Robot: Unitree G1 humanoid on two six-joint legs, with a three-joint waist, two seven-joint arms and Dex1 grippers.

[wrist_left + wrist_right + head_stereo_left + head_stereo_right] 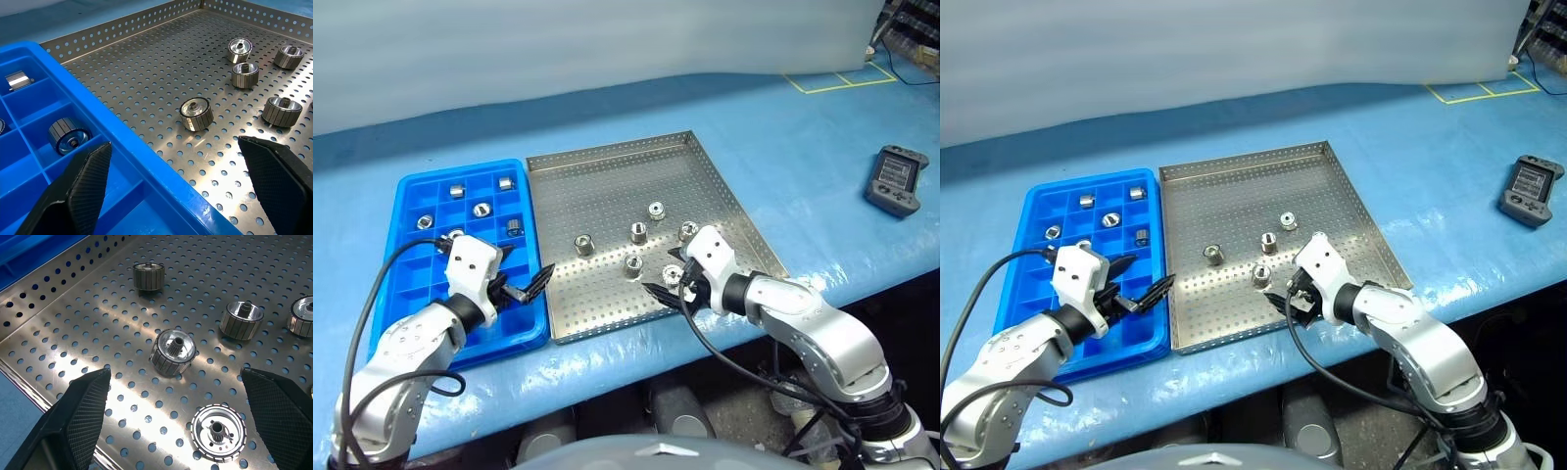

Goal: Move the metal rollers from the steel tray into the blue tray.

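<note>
The steel tray [607, 181] lies mid-table with several metal rollers [638, 232] standing loose on its perforated floor. To its left is the blue tray [462, 169], which has several rollers [481, 209] in its far compartments. My left gripper [527, 270] hovers open over the blue tray's right rim, one finger over the blue tray and the other over the steel tray. My right gripper [663, 274] is open low over the steel tray's near right part, with a roller [218, 432] between its fingers, untouched, and another roller [172, 352] just ahead.
A black handheld controller [896, 180] lies on the blue table cover at the far right. Yellow tape marks [832, 80] sit at the back right. The table's front edge [636, 348] runs just in front of both trays' near rims.
</note>
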